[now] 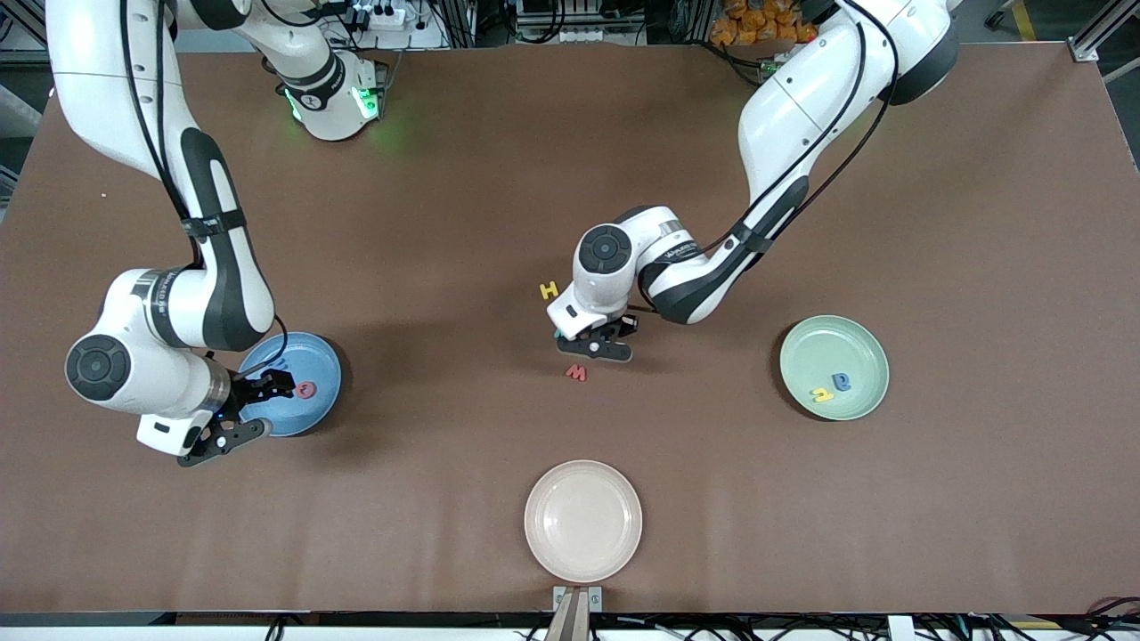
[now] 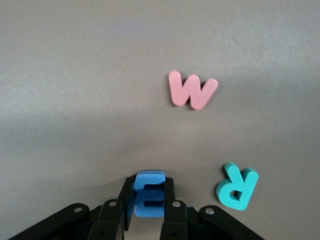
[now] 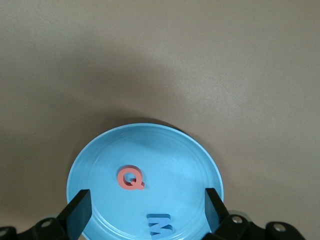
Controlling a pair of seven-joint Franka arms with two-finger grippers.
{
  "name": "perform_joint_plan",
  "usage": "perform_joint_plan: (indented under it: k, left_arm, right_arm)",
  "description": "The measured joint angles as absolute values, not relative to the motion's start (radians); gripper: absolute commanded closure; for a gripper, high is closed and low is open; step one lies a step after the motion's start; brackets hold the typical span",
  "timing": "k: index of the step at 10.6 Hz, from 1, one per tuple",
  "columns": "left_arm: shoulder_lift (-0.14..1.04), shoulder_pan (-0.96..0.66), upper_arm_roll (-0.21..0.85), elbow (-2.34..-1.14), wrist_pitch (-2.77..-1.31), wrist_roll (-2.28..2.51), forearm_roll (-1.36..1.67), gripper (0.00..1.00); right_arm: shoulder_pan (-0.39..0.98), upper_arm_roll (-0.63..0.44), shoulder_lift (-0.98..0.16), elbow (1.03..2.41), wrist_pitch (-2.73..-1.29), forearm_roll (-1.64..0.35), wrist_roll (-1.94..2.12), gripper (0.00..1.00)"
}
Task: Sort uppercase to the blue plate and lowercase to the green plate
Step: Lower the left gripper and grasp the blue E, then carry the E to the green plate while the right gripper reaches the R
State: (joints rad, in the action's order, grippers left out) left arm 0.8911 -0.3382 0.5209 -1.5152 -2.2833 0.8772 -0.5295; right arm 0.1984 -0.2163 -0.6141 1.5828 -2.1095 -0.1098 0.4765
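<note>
A brown table (image 1: 499, 178) fills the frame; cables and racks line the top edge. At centre, the left gripper (image 1: 595, 343) is clamped on a blue m (image 2: 148, 194), the red w (image 1: 576, 372) just below it. At lower left, the right gripper (image 1: 245, 411) hangs spread wide over the blue plate (image 1: 321, 392).

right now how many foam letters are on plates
4. Red Q and blue M lie on the blue plate; yellow letter and blue a lie on the green plate. The right hand may hide others.
</note>
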Motion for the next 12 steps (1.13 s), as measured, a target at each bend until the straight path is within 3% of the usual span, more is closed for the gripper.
perform_joint_plan:
  k: [3,8,12]
  left_arm:
    - [0.857,-0.291,0.524,-1.496,-2.251,0.875,-0.53,1.0]
    - [0.708,-0.074,0.638,-1.489,-2.103,0.762,-0.53,1.0]
    - [0.648,0.025,0.643,-1.494,-1.984,0.626,-0.53,1.0]
  right_arm:
    - [0.198,-0.216,-0.614,1.583,-2.11,-0.11,0.476,0.0]
    - [0.206,-0.208,-0.614,1.583,-2.108,-0.112,0.459,0.0]
    - [0.32,-0.198,-0.614,1.581,-2.108,-0.115,0.251,0.0]
